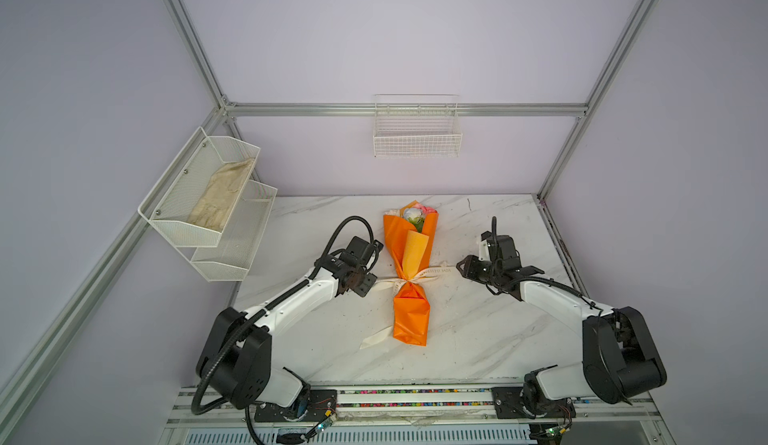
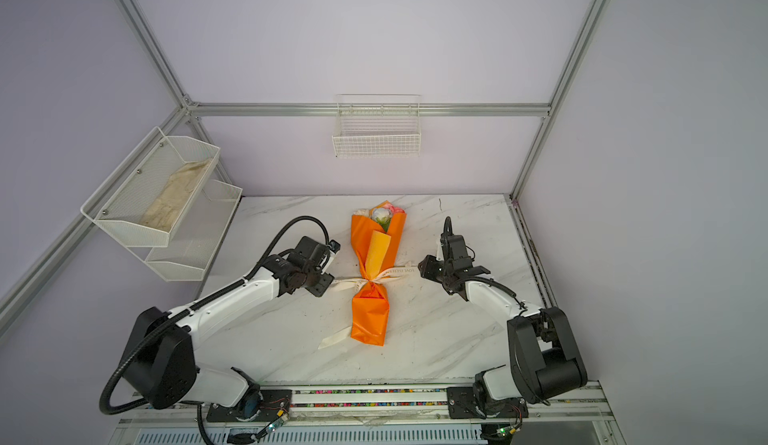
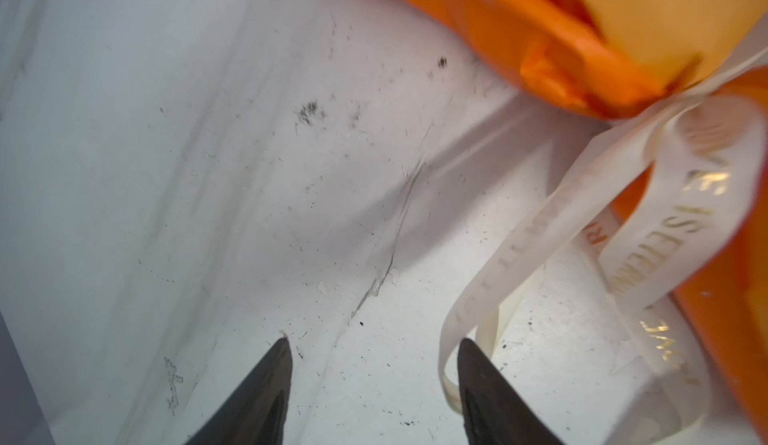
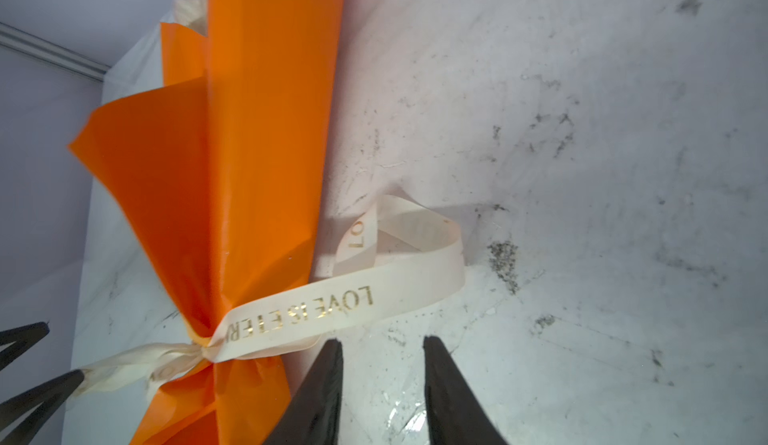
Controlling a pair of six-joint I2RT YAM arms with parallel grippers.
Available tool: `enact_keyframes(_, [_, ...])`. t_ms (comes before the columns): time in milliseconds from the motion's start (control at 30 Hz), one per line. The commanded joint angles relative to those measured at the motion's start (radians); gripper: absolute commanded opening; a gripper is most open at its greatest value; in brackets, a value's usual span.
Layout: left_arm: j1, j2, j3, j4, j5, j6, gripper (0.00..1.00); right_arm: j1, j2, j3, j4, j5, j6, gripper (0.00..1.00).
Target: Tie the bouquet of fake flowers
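Orange-wrapped, the bouquet of fake flowers (image 1: 411,272) lies lengthwise in the middle of the bench (image 1: 478,330), cinched at its waist by the cream ribbon (image 4: 332,310), whose loops lie slack on either side. The left jaws stand wide and empty, one tip just beside a loop; the right jaws are narrower, empty, near the other loop. If a tip snags a loop while moving off, I judge the knot could pull undone or drag the bouquet askew.

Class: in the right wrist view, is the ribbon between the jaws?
No: ribbon lies beside the right gripper; only table shows between its jaws.
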State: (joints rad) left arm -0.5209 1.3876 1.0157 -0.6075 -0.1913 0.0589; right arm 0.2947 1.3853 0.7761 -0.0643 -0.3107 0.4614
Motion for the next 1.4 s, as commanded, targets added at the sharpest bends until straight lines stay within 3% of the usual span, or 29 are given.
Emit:
enact_keyframes(0, [0.044, -0.096, -0.062, 0.15, 0.169, -0.192, 0.73, 0.004, -0.045, 0.012, 0.021, -0.086, -0.003, 0.38])
enact_keyframes(233, [0.117, -0.048, -0.069, 0.267, 0.347, -0.423, 0.76, 0.005, 0.031, -0.023, 0.204, -0.254, 0.115, 0.4])
enact_keyframes(433, [0.12, 0.104, -0.017, 0.29, 0.542, -0.449, 0.76, 0.018, 0.093, -0.01, 0.226, -0.31, 0.122, 0.42])
enact_keyframes(700, [0.127, 0.109, -0.089, 0.326, 0.533, -0.565, 0.82, 0.034, 0.109, -0.008, 0.234, -0.326, 0.127, 0.42])
enact_keyframes(900, [0.145, 0.099, -0.168, 0.506, 0.635, -0.655, 0.83, 0.087, 0.152, 0.007, 0.245, -0.309, 0.128, 0.42])
enact_keyframes(1167, [0.138, 0.275, -0.087, 0.583, 0.767, -0.701, 0.71, 0.121, 0.278, 0.046, 0.301, -0.33, 0.154, 0.43])
enact_keyframes(1367, [0.124, 0.333, -0.058, 0.61, 0.766, -0.718, 0.66, 0.13, 0.351, 0.061, 0.337, -0.355, 0.184, 0.43])
